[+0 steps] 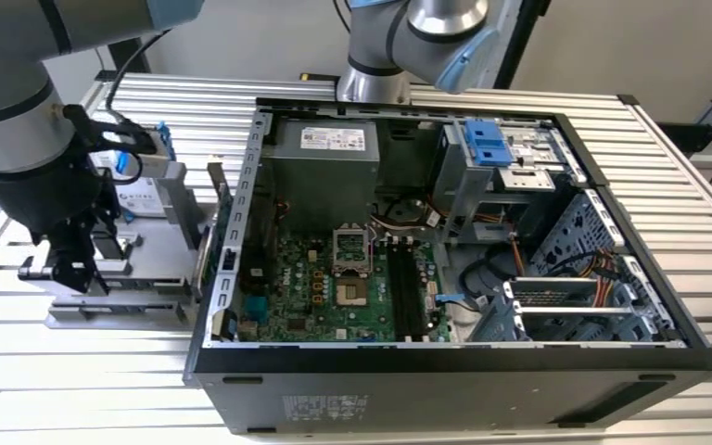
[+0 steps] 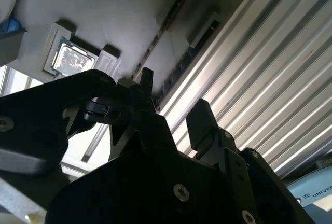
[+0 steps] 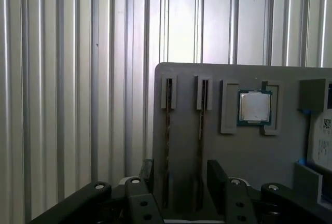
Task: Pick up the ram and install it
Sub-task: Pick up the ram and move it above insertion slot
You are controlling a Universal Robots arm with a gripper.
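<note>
The pincer (image 3: 181,168) hung open above a grey tray (image 3: 249,156), its two dark fingers (image 3: 147,171) spread wide and holding nothing; in the exterior view it (image 1: 78,267) stood over the tray (image 1: 108,311) at the exterior view's left. The ram (image 3: 167,141) stood on edge in a narrow slot of the tray, and a second stick (image 3: 201,141) stood in a like slot just beside it. In the first wrist view both slots lay between the fingers, so I could not tell which stick the pincer was lined up on.

The ram was probably light and stiff but thin and fragile, with smooth faces that may slip. The best hold looked to be across its flat faces near the upper edge, square and gentle, and clear of the contact edge.

Further along the tray sat a processor (image 3: 254,106) in its pocket, then a hard drive (image 3: 321,141). The tray rested on the slatted tabletop (image 3: 78,79), next to the open case (image 1: 455,371) with its motherboard (image 1: 319,292).
</note>
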